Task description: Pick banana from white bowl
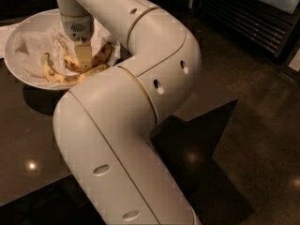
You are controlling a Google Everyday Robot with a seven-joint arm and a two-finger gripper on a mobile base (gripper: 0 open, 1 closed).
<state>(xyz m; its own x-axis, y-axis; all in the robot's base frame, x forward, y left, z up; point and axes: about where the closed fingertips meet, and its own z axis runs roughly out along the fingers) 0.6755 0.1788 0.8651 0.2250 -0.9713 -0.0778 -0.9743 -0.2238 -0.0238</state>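
Observation:
The white bowl (28, 34) sits at the top left on a dark table, lined with crumpled white paper. The banana (101, 56), strongly curved with brown spots, lies in the right part of the bowl. My gripper (83, 54) points straight down into the bowl, right over the middle of this banana, and hides that part of it. A flatter, paler banana (58, 76) lies just in front of it, along the bowl's near side.
My large white arm (140, 102) fills the middle of the view and hides the bowl's right rim. The dark table (28, 144) ends at an edge to the lower right, with dark floor (253, 139) beyond. A black slatted cabinet (253, 18) stands at the top right.

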